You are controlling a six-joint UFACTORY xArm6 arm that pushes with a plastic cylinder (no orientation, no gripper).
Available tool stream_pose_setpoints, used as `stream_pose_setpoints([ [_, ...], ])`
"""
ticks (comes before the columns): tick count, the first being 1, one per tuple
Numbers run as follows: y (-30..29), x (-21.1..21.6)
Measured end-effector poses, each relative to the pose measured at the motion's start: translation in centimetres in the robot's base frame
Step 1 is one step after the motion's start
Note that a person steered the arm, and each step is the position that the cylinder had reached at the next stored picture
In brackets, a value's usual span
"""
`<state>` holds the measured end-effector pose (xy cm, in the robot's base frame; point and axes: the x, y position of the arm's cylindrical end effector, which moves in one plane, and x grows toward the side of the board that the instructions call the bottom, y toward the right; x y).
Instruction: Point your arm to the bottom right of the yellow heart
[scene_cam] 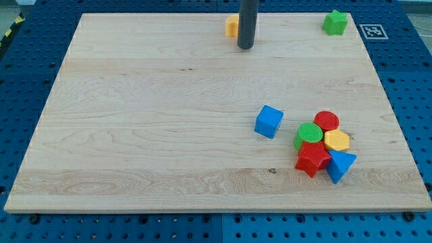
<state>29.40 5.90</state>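
Note:
The yellow heart (232, 26) lies near the view's top edge of the wooden board (135, 121), partly hidden behind my rod. My tip (246, 47) rests on the board just to the lower right of the heart, close to it. Whether they touch cannot be told.
A green star (335, 22) lies at the view's top right. A blue cube (268, 121) sits right of centre. A cluster at the lower right holds a red cylinder (327, 121), a green cylinder (309, 133), a yellow hexagon (337, 141), a red star (312, 158) and a blue triangle (340, 165).

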Motion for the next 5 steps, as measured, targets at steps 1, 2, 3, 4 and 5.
stream_pose_setpoints([
  [1,0.9,0.0],
  [2,2.2,0.2],
  [3,2.4,0.2],
  [4,2.4,0.2],
  [5,2.4,0.2],
])
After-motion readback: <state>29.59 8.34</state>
